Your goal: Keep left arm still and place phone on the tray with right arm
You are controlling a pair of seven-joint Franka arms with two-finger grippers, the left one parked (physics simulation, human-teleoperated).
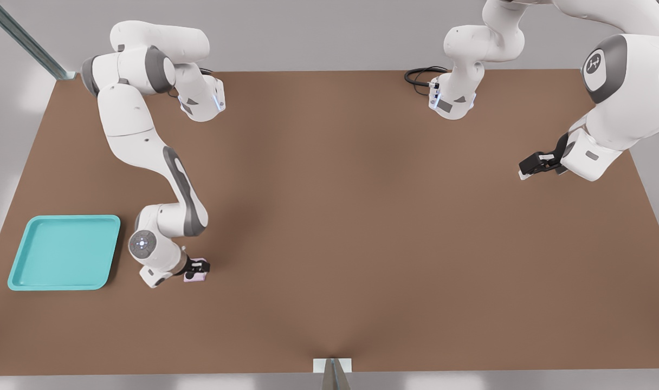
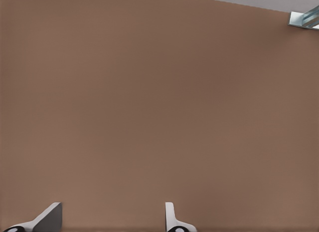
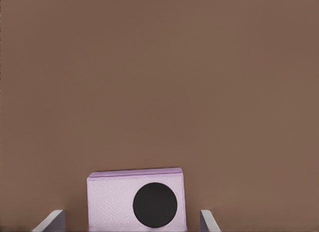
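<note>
Pale lilac phone (image 3: 135,202) (one black lens showing) on brown table (image 3: 159,77), between spread hand (image 3: 132,223) fingertips (image 3: 50,222)

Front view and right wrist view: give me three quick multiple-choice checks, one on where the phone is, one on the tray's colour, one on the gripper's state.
1. Where is the phone?
A. on the tray
B. on the table beside the tray
C. at the far table edge

2. What colour is the tray?
A. turquoise
B. pink
C. white

3. How does the gripper stand?
A. shut on the phone
B. open, fingers either side of the phone
C. far from the phone

Key: 1 B, the phone lies on the brown table, to the front view's right of the tray. 2 A, its rim and floor are turquoise. 3 B, the right wrist view shows gaps between both fingers and the phone.
</note>
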